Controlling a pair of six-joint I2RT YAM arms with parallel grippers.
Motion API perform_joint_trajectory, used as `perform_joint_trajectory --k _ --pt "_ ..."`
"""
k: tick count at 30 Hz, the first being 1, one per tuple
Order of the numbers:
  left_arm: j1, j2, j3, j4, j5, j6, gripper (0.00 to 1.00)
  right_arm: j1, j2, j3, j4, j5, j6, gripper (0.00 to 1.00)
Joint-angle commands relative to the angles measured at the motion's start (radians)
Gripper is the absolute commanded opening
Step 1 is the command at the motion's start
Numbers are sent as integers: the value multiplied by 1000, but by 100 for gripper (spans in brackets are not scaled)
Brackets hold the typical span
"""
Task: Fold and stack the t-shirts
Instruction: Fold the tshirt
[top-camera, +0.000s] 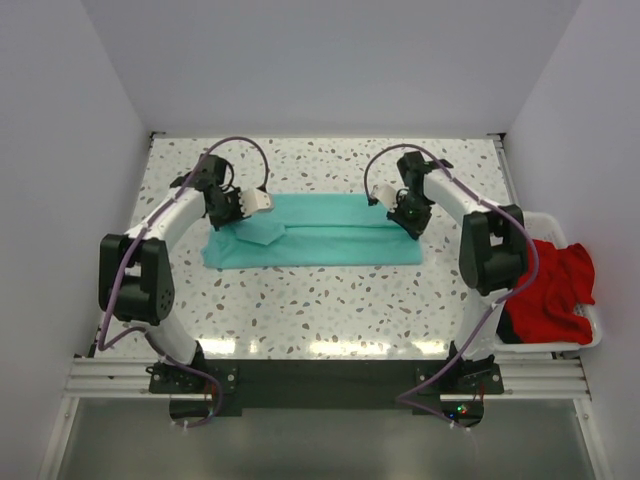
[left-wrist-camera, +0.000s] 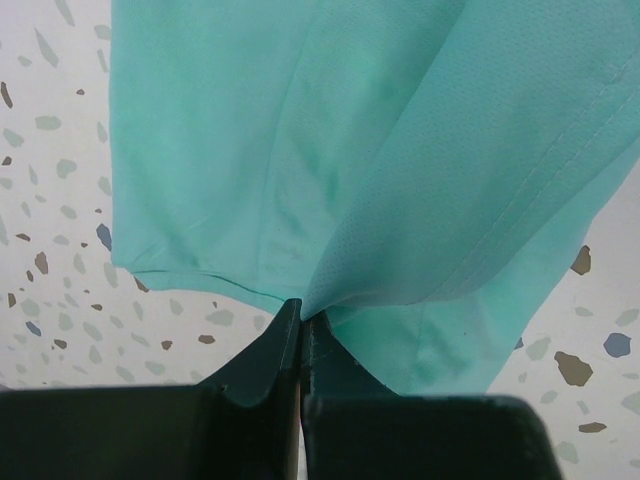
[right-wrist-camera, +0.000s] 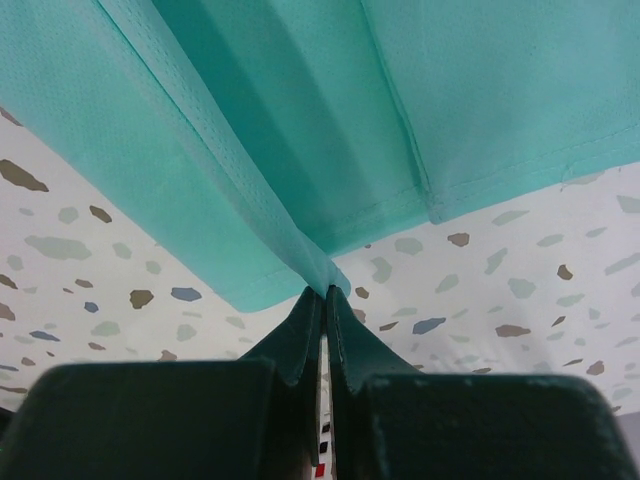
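Top view, teal t-shirt (top-camera: 310, 245): it lies as a long band in the middle of the frame, flat on the bench (top-camera: 330, 300).
Top view, left end effector (top-camera: 243, 207): it sits at the left end of the band. There a small flap lies crooked, so the fold may bunch if you drag over it.
Top view, right end effector (top-camera: 402, 215): it sits at the upper right corner of the band. If your two arms travel unevenly, the edge will skew.
Top view, red t-shirt (top-camera: 550, 290): it is heaped in the basket (top-camera: 590, 340) at the right edge, close to the right arm's elbow. A wide swing could catch it.
Left wrist view, left end effector (left-wrist-camera: 300, 312): the fingers are pressed together on a thin ridge of teal t-shirt (left-wrist-camera: 350, 150), low in the centre. Only the tips hold it, so a quick pull may let it slip out.
Right wrist view, right end effector (right-wrist-camera: 325, 292): it is pinched on a narrow fold of the teal t-shirt (right-wrist-camera: 300, 100). The hem corner at the right hangs free; you may lift one layer only.
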Motion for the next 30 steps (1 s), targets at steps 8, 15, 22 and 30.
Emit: perform_joint_trajectory --k 8,15,22,30 --pt "26 49 45 53 -16 4 0 -6 53 60 -5 38 -12 0" --pt "29 80 43 81 -19 -28 0 -10 77 97 15 38 31 0" --pt "78 83 85 168 0 -229 28 -21 71 120 12 56 116 36" --pt "125 -116 -16 159 159 -522 41 -26 -21 141 -73 -59 226 36"
